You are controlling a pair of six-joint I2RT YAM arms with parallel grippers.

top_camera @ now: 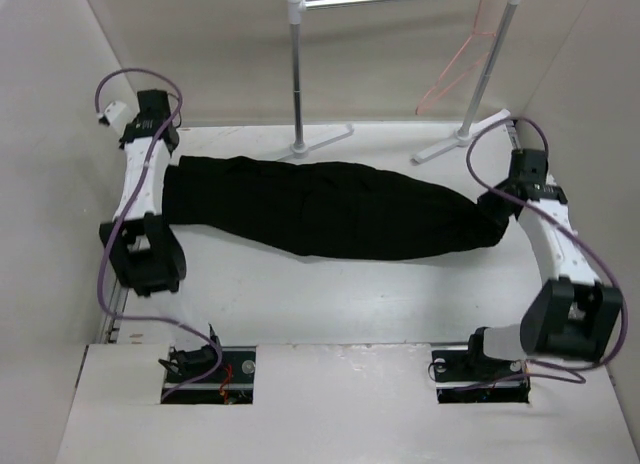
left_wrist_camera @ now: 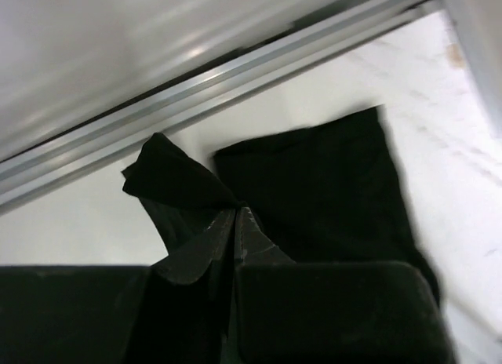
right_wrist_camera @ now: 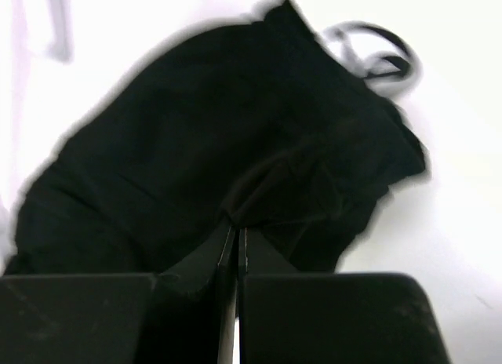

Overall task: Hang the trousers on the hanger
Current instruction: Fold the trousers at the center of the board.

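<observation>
The trousers (top_camera: 330,209) lie stretched across the table (top_camera: 330,304) just in front of the clothes rack (top_camera: 297,74) — one end past its left pole, the other before its right foot. The left gripper (left_wrist_camera: 237,213) pinches a raised fold at the left end; the right gripper (right_wrist_camera: 237,231) clamps bunched cloth at the other (both pairs of fingers pressed together on fabric). The hanger (top_camera: 452,72) hangs from the rack's bar, near its right end.

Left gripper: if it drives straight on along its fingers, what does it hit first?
The trousers, pinched at the tips of the left gripper; beyond, probably the table, then the aluminium rail. Depth unclear.
</observation>
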